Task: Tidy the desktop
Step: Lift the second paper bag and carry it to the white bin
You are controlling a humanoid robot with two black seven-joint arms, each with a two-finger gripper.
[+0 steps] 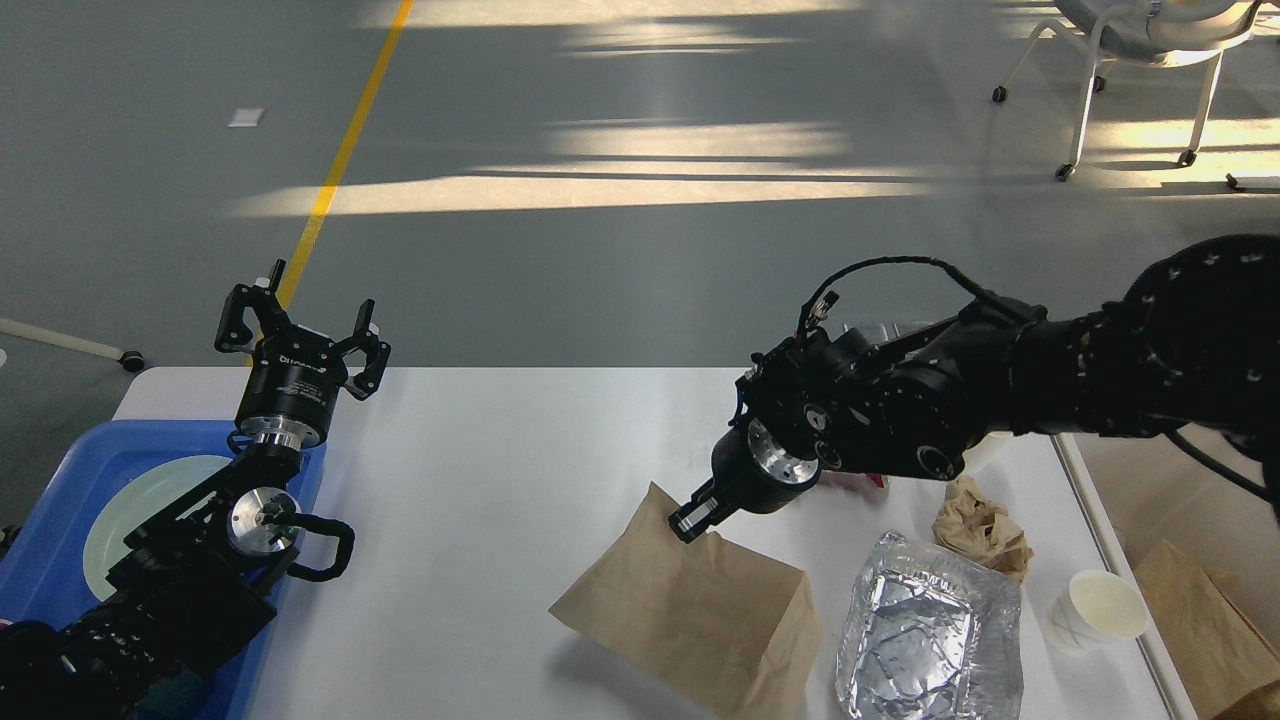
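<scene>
The right gripper (pixel 690 524) has its fingers pinched on one top corner of the paper bag (pixel 690 610), lifted off the surface (pixel 500 470) below; so thin a hold could slip or tear, while the left gripper (pixel 300 335) hangs spread, empty.

White desktop (pixel 500 450), rounded far-left corner, smooth and plain, runs across most of the view. Far left: blue tray (pixel 70 470) sits on it, pale green plate (pixel 135 510) inside the tray. Right half: brown paper bag (pixel 690 610), one corner lifted off the surface, shadow under its left edge. Just right of the bag, crumpled foil container (pixel 925 630) lying flat. Behind the foil, crumpled brown paper wad (pixel 980 525), close to it. Near the right edge, white paper cup (pixel 1095 608), upright, apart from the foil. Small red item (pixel 868 481) behind the bag, mostly hidden, can't identify.
</scene>
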